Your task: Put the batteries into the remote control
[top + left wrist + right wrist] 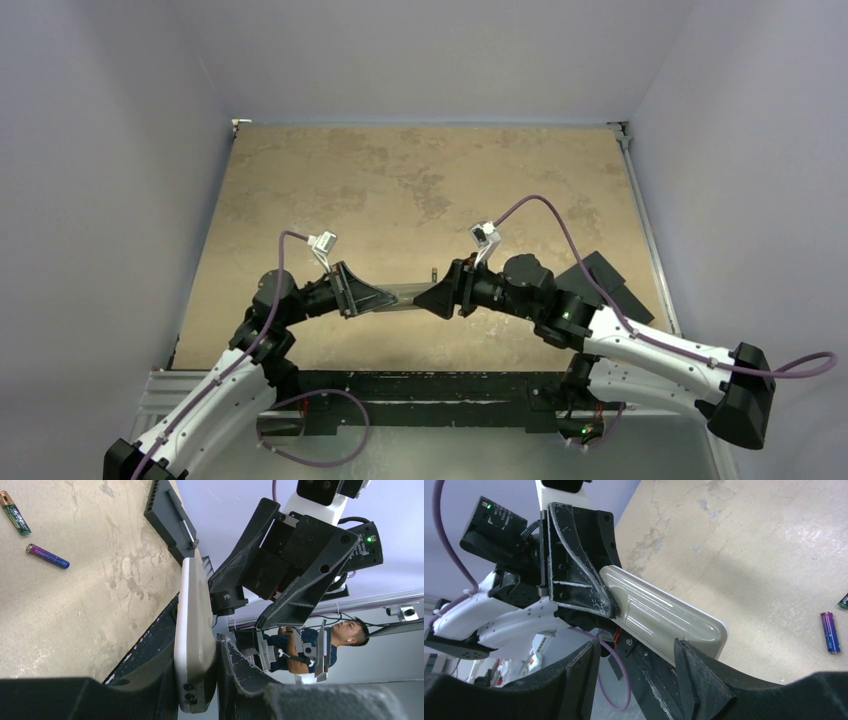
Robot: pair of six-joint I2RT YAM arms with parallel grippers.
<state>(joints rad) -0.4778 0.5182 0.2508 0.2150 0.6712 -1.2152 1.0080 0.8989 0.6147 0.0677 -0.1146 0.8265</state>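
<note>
Left gripper (196, 680) clamped on one end of the remote control (192, 615), holding it flat above the table (100, 605). Right gripper (639, 662) open, jaws apart about the remote's other end. Purple battery (47, 556) and dark battery (15, 519) lie loose on the table, well apart from the remote. Step in hand, probably: exposing the battery recess. Next move calls for a steady left hold while the right fingers work the grey back.

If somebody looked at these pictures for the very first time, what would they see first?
Probably the slim white rectangular remote control held over the middle of the tan table: the left fingers pinch one end, and the right fingers stand open at the other. After that, a tiny purple battery and a dark battery with a brassy end lying loose on the table.
</note>
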